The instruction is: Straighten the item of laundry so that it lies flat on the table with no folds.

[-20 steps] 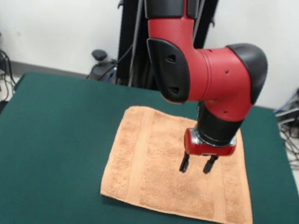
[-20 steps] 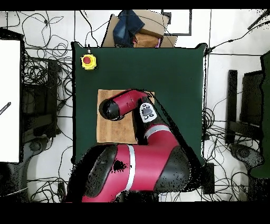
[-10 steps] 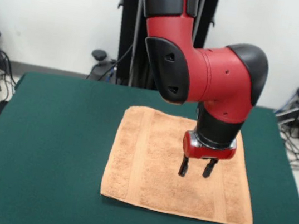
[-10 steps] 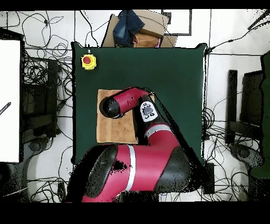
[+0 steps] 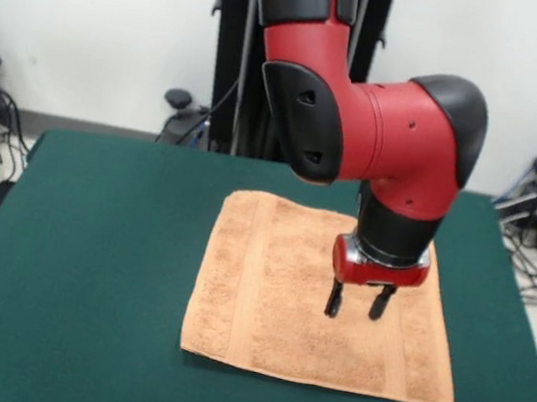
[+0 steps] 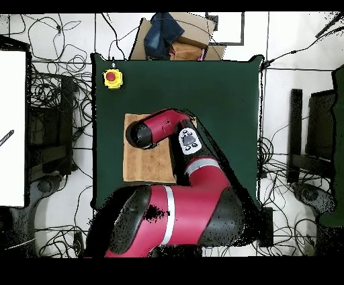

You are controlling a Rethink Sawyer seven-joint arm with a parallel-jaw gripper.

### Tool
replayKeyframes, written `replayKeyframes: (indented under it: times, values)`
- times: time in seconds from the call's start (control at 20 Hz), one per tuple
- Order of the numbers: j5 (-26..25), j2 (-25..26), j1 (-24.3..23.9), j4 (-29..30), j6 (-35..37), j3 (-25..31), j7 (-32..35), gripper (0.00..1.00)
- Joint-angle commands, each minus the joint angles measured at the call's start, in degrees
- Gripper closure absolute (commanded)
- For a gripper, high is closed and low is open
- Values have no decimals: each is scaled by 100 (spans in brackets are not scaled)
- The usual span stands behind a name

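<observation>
- A red and black robot arm reaches down over a dark green surface (image 5: 87,265), with its gripper (image 5: 353,306) pointing straight down.
- The gripper is empty, its two dark fingers (image 5: 335,300) parted with a clear gap between them.
- Directly beneath the gripper lies an orange-tan towel (image 5: 265,292), spread across the middle of the surface.
- From the front the towel looks nearly flat, with woven band stripes running either side of the gripper; no obvious fold shows, though the arm hides part of it.
- From overhead, the arm covers much of the towel (image 6: 144,161), so that side cannot be checked.
- Judgement: the fingertips hover just above the cloth, whether touching is unclear.
- To do this step well, pinch an edge or corner rather than the middle, and draw outward low and gently so no new wrinkle forms.
</observation>
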Motion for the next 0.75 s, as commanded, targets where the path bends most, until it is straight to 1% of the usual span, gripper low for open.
replayKeyframes:
  times: [0.05, 0.25, 0.4, 0.5, 0.6, 0.7, 0.75]
  values:
    - [510, -205, -215, -397, 1409, 782, -1345, 0]
    - [734, -187, -301, -1107, 2442, 1002, -1920, 0]
    - [849, -51, -339, -1739, 3006, 1228, -2320, 0]
    - [864, 157, -249, -2280, 3269, 1288, -2329, 0]
    - [773, 446, -63, -3012, 3715, 1310, -2389, 0]
    - [723, 669, 64, -3520, 3926, 1351, -2340, 0]
    - [698, 750, 107, -3694, 3919, 1378, -2301, 0]
